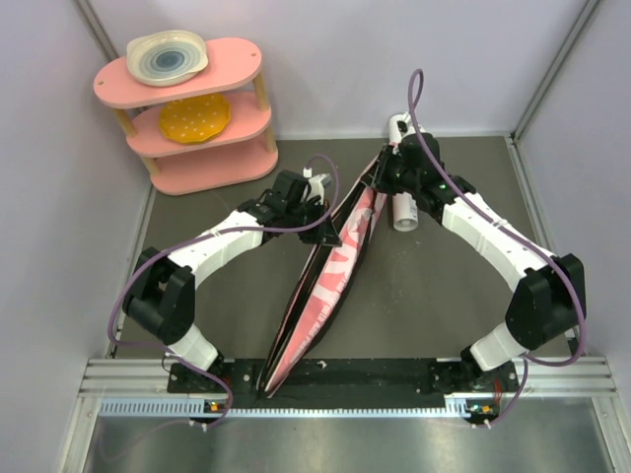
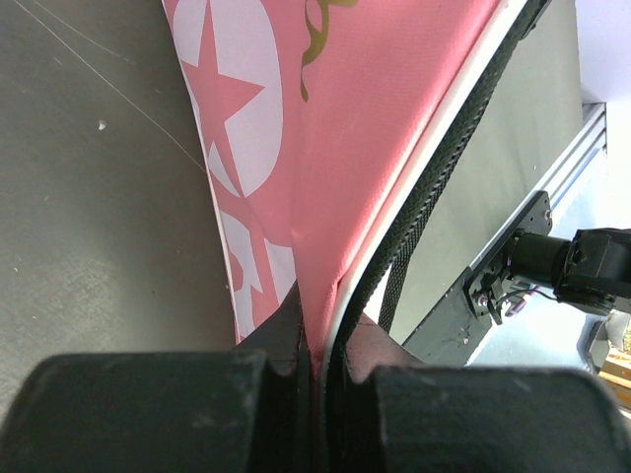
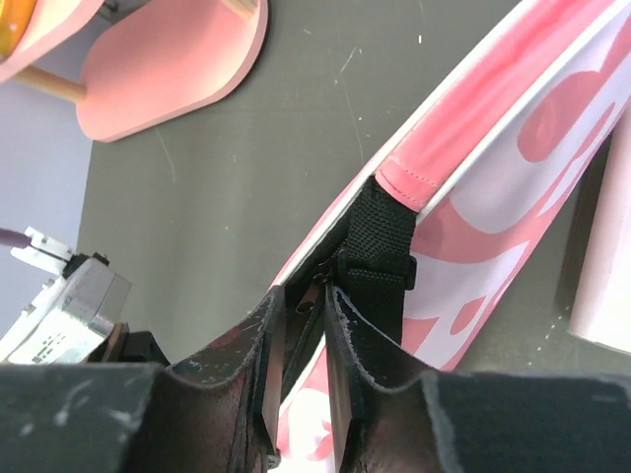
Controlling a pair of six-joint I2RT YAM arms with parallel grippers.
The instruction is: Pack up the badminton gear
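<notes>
The bag (image 2: 394,118) is matt woven cloth with a fine grain, and its strap (image 3: 380,246) is coarse black webbing. The table (image 2: 89,197) is dark, matt and faintly pebbled, with thin scratches. The tube (image 1: 405,212) looks like smooth white plastic. The shelf (image 1: 232,64) is matt pink on bare wooden posts (image 1: 262,94), and its top plate (image 1: 168,56) is glossy. The rail (image 1: 118,379) is ribbed metal.

Pink racket bag (image 1: 335,268), white-and-pink star print, black edging (image 2: 434,187), pink shelf (image 1: 235,51)

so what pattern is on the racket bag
The racket bag is pink, with pink stars in white patches; best in the left wrist view.
</notes>
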